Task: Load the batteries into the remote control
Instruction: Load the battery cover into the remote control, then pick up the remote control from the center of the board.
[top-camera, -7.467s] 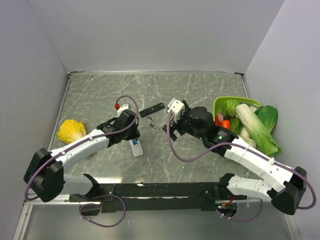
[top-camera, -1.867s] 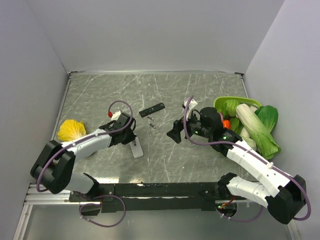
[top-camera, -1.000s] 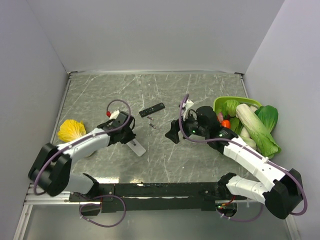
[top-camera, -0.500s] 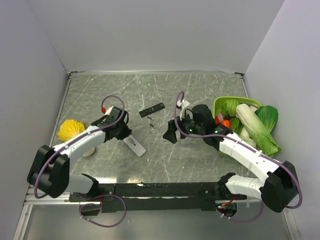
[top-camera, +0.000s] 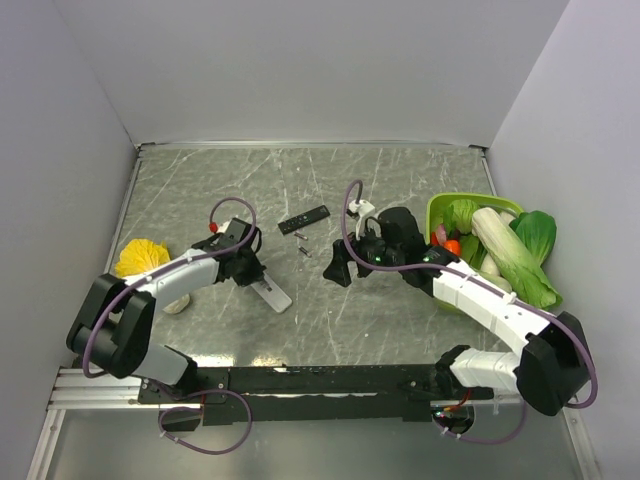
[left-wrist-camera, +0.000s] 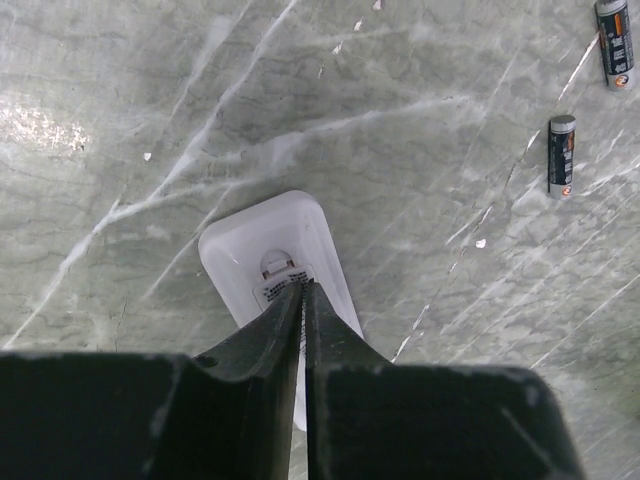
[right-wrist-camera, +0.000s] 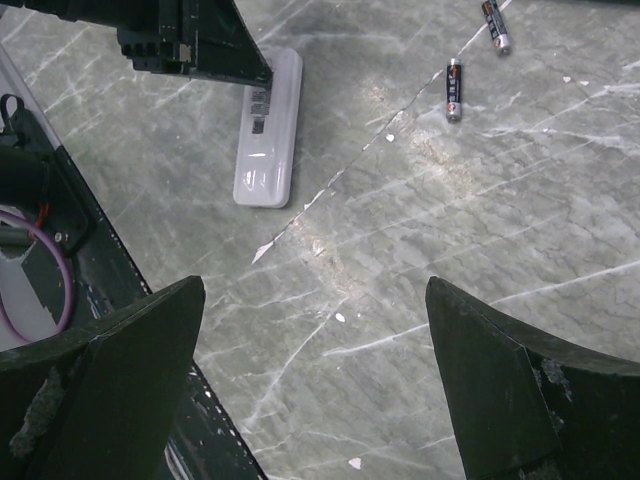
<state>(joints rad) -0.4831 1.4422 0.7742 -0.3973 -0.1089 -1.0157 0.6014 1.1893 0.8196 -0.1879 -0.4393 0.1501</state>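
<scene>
The white remote control (left-wrist-camera: 285, 265) lies on its face on the marble table, its back with a small latch and a label facing up. My left gripper (left-wrist-camera: 303, 285) is shut to a thin slit, and its tips sit on that label with nothing between them. Two dark batteries (left-wrist-camera: 561, 155) (left-wrist-camera: 614, 30) lie loose on the table beyond the remote. My right gripper (right-wrist-camera: 315, 285) hangs wide open over bare table, a short way from the batteries (right-wrist-camera: 453, 90) and the remote control (right-wrist-camera: 268, 150). From above, the left gripper (top-camera: 250, 272) is at the remote's (top-camera: 272, 294) far end.
A longer black remote (top-camera: 303, 219) lies behind the batteries. A green basket (top-camera: 440, 207) heaped with vegetables stands at the right. A yellow object (top-camera: 135, 258) lies at the left beside the left arm. Grey walls close the table in on three sides.
My left gripper has drawn back onto the remote's far end and its jaws have narrowed. The right gripper has sunk closer to the table, still wide open.
</scene>
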